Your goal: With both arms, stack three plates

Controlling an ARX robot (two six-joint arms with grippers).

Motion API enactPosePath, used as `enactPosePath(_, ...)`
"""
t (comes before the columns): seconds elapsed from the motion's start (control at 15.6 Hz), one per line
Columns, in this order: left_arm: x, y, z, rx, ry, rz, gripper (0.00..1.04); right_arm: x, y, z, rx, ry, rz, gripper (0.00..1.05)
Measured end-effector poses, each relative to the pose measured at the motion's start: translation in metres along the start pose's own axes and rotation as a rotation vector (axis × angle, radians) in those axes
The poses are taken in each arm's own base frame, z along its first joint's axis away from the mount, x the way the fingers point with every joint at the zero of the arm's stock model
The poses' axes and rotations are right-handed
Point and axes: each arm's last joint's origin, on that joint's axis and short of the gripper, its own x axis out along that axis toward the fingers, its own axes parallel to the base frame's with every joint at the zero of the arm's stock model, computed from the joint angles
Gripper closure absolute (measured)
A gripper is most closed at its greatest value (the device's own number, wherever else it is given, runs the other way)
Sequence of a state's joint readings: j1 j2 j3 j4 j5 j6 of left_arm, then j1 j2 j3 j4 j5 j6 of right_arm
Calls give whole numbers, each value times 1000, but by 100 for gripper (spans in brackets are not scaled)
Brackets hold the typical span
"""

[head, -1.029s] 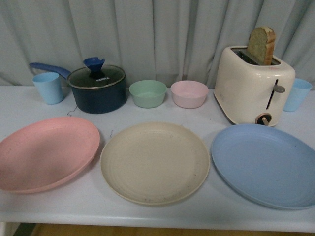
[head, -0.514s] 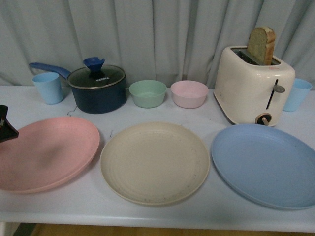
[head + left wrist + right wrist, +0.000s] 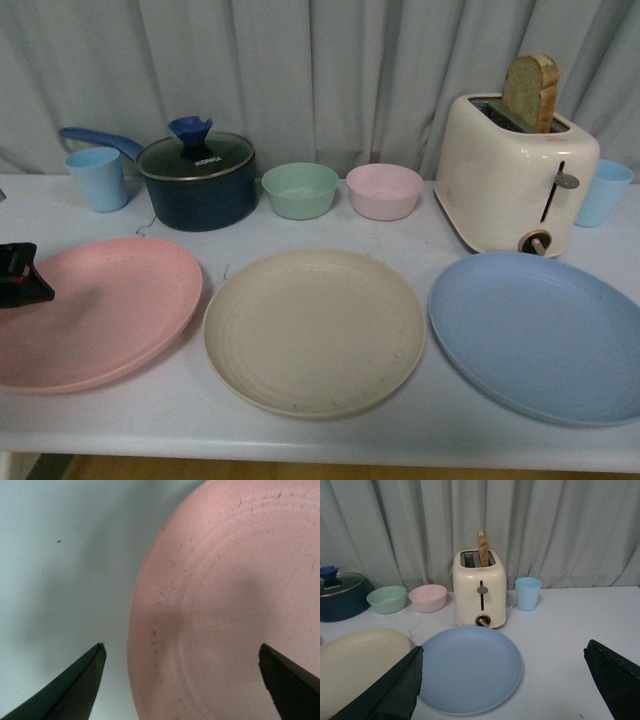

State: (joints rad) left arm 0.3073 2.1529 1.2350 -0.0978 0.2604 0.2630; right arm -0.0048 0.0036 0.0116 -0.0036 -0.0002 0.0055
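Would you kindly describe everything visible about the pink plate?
The pink plate is large, round and shallow, matte and plastic-looking, with faint concentric rings inside its rim and tiny dark specks. It lies flat, right way up and empty on the pale table, leftmost in the row. Its rim nearly meets the cream plate; contact is unclear. The open left gripper hovers above its left edge, one finger over the plate, one over the table, gripping nothing.

Pink plate (image 3: 105, 310), beige plate (image 3: 315, 330) and blue plate (image 3: 540, 335) lie side by side on the surface (image 3: 190, 425); the left end effector (image 3: 22, 276) hangs over the pink plate's left edge.
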Motion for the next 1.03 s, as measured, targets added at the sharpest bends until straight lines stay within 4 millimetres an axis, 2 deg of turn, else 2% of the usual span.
enactPosePath(0.06, 3, 3, 2, -5, 3, 1, 23, 0, 0, 0, 0, 0, 0, 6)
enactPosePath(0.13, 11, 11, 1, -21, 22, 2, 43, 0, 0, 0, 0, 0, 0, 6)
enactPosePath(0.32, 18, 19, 2, -45, 40, 6, 70, 0, 0, 0, 0, 0, 0, 6)
enactPosePath(0.45, 16, 23, 10, -53, 18, 11, 95, 0, 0, 0, 0, 0, 0, 6)
enactPosePath(0.51, 14, 23, 12, -57, 13, -3, 103, 0, 0, 0, 0, 0, 0, 6)
enactPosePath(0.64, 5, 22, 14, -61, -1, -1, 103, 0, 0, 0, 0, 0, 0, 6)
enactPosePath(0.77, -19, 17, 19, -52, -28, 19, 103, 0, 0, 0, 0, 0, 0, 6)
enactPosePath(1.03, -92, 0, 36, -44, -130, 69, 103, 0, 0, 0, 0, 0, 0, 6)
